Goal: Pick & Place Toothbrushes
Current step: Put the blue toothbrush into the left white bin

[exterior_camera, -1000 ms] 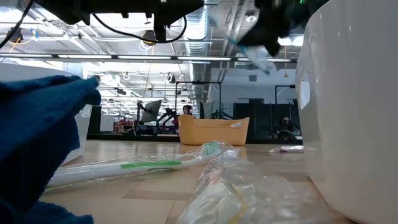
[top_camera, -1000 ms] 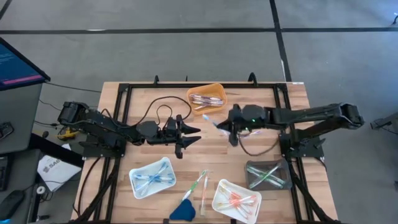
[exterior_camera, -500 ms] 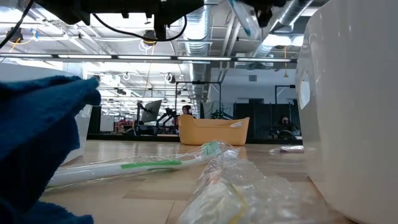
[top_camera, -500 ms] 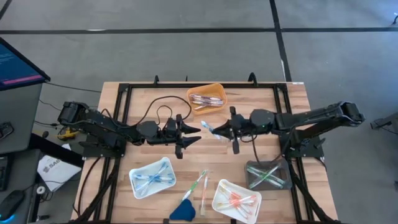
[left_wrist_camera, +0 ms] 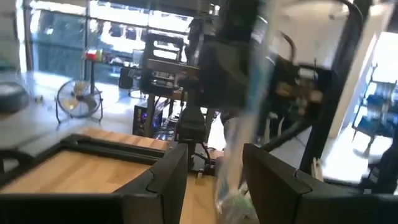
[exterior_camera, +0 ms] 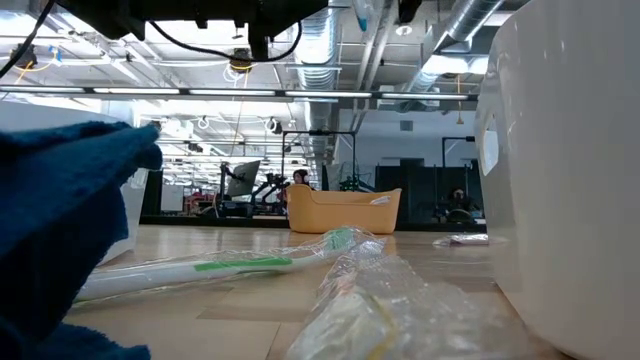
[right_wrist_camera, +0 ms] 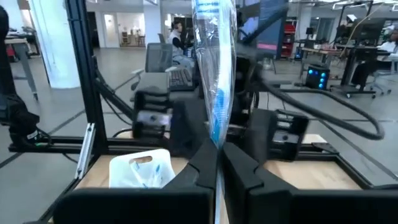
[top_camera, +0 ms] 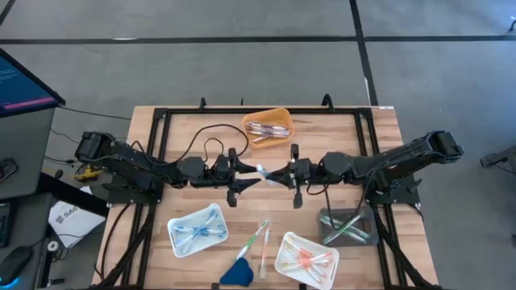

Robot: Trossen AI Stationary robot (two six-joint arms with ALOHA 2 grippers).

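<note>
Above the bare middle of the table [top_camera: 322, 133], clear of every tray, the right gripper [top_camera: 284, 174] pinches a wrapped blue toothbrush [top_camera: 267, 172] whose free end reaches between the parted fingers of the left gripper [top_camera: 251, 172], which grips nothing

No legible text. White sheet [top_camera: 67, 219] on floor beside desk [top_camera: 179, 127] carries dark lettering, unreadable. Monitor [top_camera: 22, 83] lines too small to read.
</note>
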